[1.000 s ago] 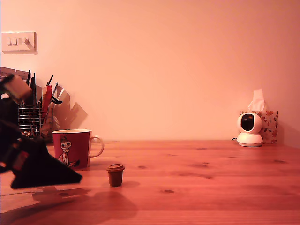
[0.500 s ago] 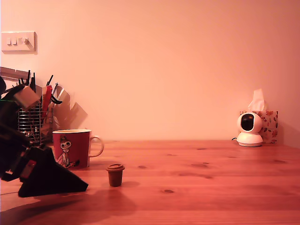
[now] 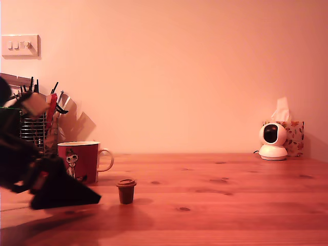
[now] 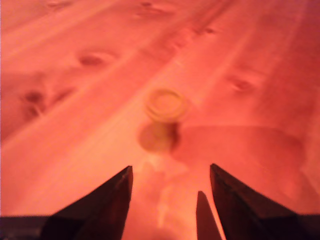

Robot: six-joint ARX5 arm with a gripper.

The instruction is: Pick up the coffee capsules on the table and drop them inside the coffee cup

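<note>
One dark brown coffee capsule [image 3: 126,190] stands upright on the pine table [image 3: 220,205], a little to the exterior view's right of the red coffee cup [image 3: 79,161] with its cartoon figure and pale handle. My black gripper [image 3: 95,197] hangs low over the table at the exterior view's left, its tip a short way from the capsule. In the wrist view the capsule [image 4: 165,106] shows blurred ahead of my gripper [image 4: 170,172], whose two dark fingers [image 4: 107,197] stand apart with bare wood between them. The gripper is open and holds nothing.
A wire mesh pen holder [image 3: 33,128] full of pens stands behind the cup by the wall. A white camera [image 3: 272,142] and a tissue box [image 3: 293,137] sit at the far right in the exterior view. A light switch [image 3: 19,45] is on the wall.
My gripper has shifted toward the exterior view's right, closing in on the capsule while staying low over the table. The capsule and the cup have not moved.
</note>
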